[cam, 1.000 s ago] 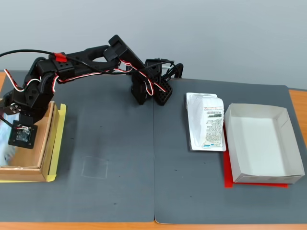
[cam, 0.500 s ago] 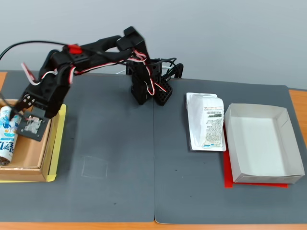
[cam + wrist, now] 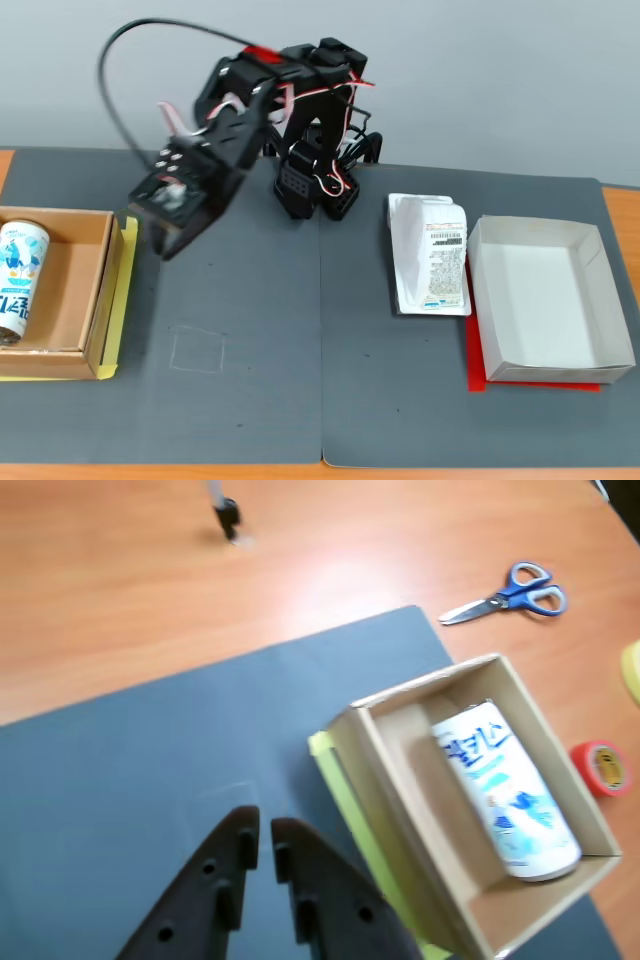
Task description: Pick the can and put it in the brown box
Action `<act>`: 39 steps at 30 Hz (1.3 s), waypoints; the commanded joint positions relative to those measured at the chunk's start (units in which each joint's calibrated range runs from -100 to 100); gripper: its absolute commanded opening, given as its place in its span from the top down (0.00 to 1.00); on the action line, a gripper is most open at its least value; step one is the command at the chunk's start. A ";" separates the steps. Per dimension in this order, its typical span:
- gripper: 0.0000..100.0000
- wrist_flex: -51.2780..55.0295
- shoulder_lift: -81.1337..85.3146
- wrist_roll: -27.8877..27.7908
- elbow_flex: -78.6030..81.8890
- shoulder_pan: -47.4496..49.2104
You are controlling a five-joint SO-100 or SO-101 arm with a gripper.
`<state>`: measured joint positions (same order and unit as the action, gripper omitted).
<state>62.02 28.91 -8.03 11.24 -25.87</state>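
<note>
The can (image 3: 507, 790), white with light blue graphics, lies on its side inside the brown box (image 3: 375, 755). In the fixed view the can (image 3: 17, 277) lies along the left side of the brown box (image 3: 98, 290) at the table's left edge. My gripper (image 3: 265, 840) enters the wrist view from the bottom, its dark fingers nearly together with only a narrow gap, and holds nothing. It hangs above the grey mat, to the left of the box. In the fixed view the gripper (image 3: 165, 238) is raised just right of the box's far corner.
A flat white plastic packet (image 3: 432, 255) and a white paper tray (image 3: 545, 300) on a red sheet lie on the mat's right half. Blue-handled scissors (image 3: 510, 595) and a red tape roll (image 3: 602, 767) lie on the wooden table. A yellow sheet (image 3: 120, 300) sits under the box.
</note>
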 commanded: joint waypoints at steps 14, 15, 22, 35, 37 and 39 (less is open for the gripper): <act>0.98 -0.97 49.57 8.14 41.16 27.17; 0.98 -0.97 51.44 8.35 43.15 28.06; 0.98 -1.05 61.52 8.35 57.99 29.61; 0.98 -6.43 70.58 8.29 77.90 27.82; 0.98 -9.55 70.84 8.29 80.79 26.44; 0.98 -12.41 70.92 8.03 84.14 25.22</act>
<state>54.24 99.07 0.17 92.20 1.11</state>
